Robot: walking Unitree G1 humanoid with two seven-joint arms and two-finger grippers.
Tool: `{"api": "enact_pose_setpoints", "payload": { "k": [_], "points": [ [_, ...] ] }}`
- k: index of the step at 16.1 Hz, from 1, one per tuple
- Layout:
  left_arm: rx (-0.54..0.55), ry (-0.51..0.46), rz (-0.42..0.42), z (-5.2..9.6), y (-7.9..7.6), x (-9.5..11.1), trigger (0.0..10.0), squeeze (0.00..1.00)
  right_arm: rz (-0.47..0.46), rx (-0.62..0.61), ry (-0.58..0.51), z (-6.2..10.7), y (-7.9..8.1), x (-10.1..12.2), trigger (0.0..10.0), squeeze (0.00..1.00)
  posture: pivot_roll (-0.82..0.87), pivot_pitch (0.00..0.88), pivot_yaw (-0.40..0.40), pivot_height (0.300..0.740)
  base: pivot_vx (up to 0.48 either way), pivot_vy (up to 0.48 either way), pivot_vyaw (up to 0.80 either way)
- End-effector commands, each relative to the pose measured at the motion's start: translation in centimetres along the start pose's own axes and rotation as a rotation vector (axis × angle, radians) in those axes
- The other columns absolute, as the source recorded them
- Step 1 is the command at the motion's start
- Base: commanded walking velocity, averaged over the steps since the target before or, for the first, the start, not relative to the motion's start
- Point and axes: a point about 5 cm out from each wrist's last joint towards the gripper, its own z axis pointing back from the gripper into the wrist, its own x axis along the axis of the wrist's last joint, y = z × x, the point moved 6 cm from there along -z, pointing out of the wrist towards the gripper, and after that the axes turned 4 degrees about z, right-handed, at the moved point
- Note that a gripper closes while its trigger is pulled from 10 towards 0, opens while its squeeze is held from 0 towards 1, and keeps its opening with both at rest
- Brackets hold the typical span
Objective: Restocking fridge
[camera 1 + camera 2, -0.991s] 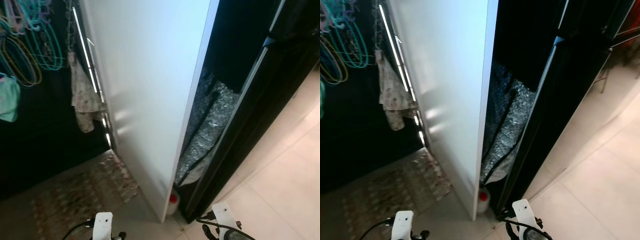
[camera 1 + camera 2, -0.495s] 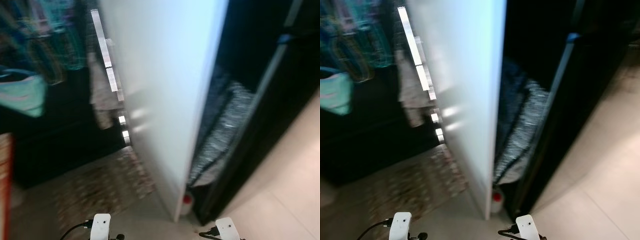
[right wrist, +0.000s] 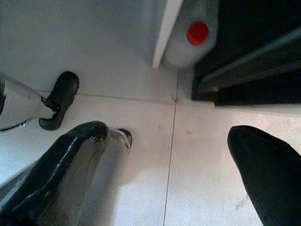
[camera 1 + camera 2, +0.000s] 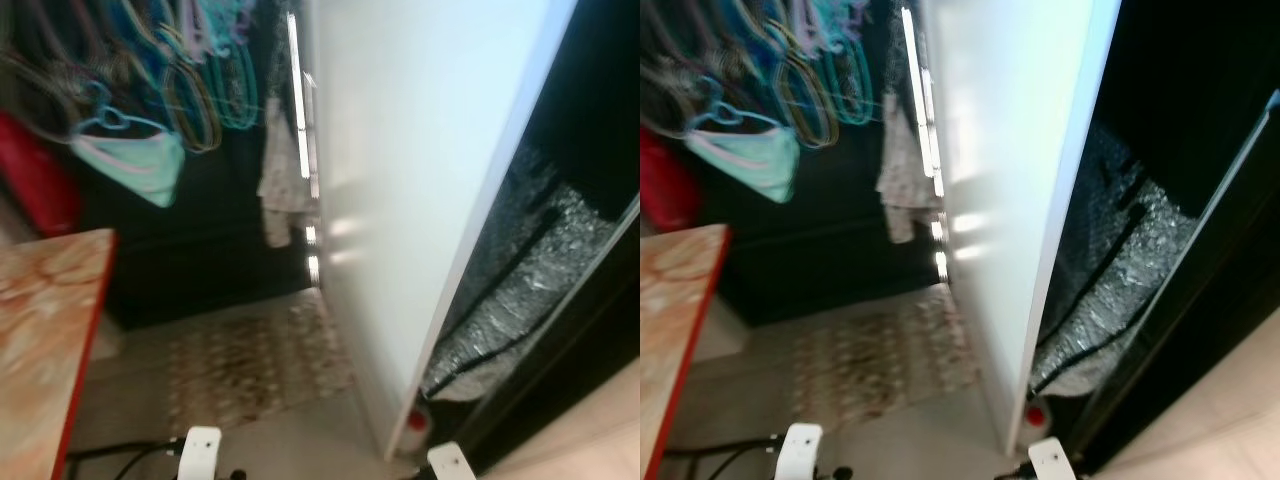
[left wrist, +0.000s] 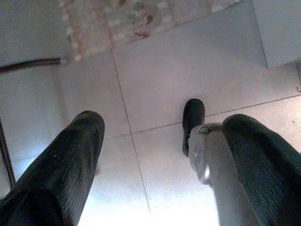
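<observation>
You are facing the edge of a tall white panel [image 4: 420,200], with a dark gap holding silver bubble wrap [image 4: 530,280] ahead of the right gripper [image 3: 169,155] and a patterned rug [image 4: 250,360] ahead of the left gripper [image 5: 155,155]. Both arms are hanging low, fingers apart and gripping nothing. A jug with a red cap [image 3: 190,35] is standing just beyond the right gripper. No fridge is clearly showing, so finish turning, let the blur settle, then look for it.

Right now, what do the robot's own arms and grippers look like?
Each wrist ends in a white block: left, right, with a thin black cable on the left. The left gripper and right gripper each have two long, rounded black fingers with a ribbed surface.
</observation>
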Motion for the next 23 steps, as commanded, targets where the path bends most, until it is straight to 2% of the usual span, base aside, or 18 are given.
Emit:
{"api": "enact_pose_setpoints", "payload": {
  "k": [1,23],
  "points": [
    [0.014,0.020,0.007,0.16,0.59,-0.73,10.0,0.00,0.017,0.010,0.002,-0.03,0.38,0.01,10.0,0.00,-0.03,0.000,0.055,0.740,0.000,0.000,0.80],
    [0.013,0.014,0.028,0.11,0.39,-0.53,10.0,0.00,0.089,0.016,0.003,-0.03,0.46,0.05,10.0,0.00,-0.03,0.000,0.037,0.740,0.000,0.000,0.80]
  ]
}}
